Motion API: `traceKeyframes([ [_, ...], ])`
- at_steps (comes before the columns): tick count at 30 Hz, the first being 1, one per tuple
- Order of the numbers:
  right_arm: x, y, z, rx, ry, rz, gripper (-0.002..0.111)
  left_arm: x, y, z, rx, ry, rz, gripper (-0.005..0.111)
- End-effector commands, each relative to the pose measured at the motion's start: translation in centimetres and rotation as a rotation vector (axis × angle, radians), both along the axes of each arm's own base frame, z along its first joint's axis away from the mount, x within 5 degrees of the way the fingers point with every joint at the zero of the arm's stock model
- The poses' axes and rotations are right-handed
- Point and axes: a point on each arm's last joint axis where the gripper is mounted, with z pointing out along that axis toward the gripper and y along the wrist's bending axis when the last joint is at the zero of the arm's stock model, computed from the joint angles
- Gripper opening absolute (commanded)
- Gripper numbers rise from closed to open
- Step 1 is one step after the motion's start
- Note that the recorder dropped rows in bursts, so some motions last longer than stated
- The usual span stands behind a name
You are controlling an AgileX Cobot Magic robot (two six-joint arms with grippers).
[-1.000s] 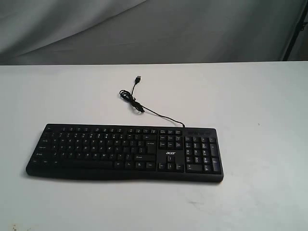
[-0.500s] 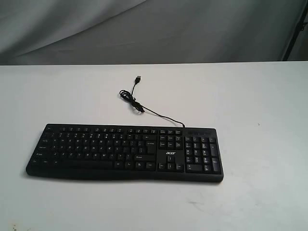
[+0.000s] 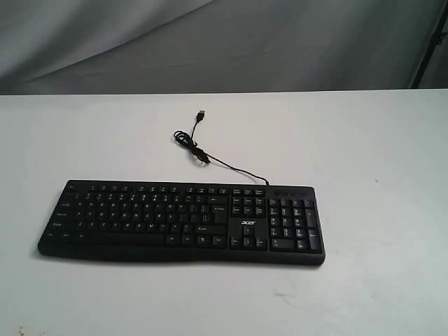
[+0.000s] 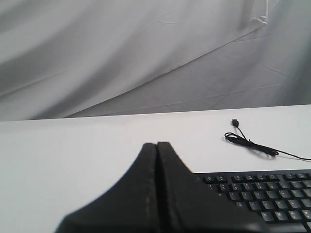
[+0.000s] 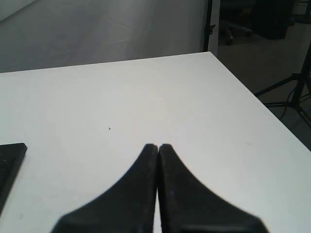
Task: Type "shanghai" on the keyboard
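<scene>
The black keyboard point(image 3: 182, 222) lies flat on the white table, numeric keypad to the right, with a small white logo above its arrow keys. Its thin black cable point(image 3: 203, 155) coils behind it and ends in a loose plug. Neither arm shows in the exterior view. In the left wrist view my left gripper point(image 4: 156, 144) is shut with nothing in it, above the table off the keyboard's point(image 4: 262, 196) left end. My right gripper point(image 5: 158, 146) is shut and empty over bare table; one keyboard corner point(image 5: 9, 167) shows at that view's edge.
The white table point(image 3: 378, 147) reaches a grey cloth backdrop at the back. In the right wrist view the table's edge point(image 5: 243, 85) drops to a dark floor with a tripod stand point(image 5: 286, 87).
</scene>
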Motion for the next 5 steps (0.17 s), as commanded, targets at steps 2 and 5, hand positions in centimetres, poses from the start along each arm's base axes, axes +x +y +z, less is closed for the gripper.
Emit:
traceKeyframes([
  [2, -0.01, -0.08, -0.11, -0.012, 0.001, -0.009, 0.0, -0.01, -0.04, 0.01, -0.002, -0.007, -0.006, 0.0],
  [5, -0.01, -0.08, -0.11, -0.012, 0.001, -0.009, 0.0, -0.01, -0.04, 0.01, -0.002, -0.007, -0.006, 0.0],
])
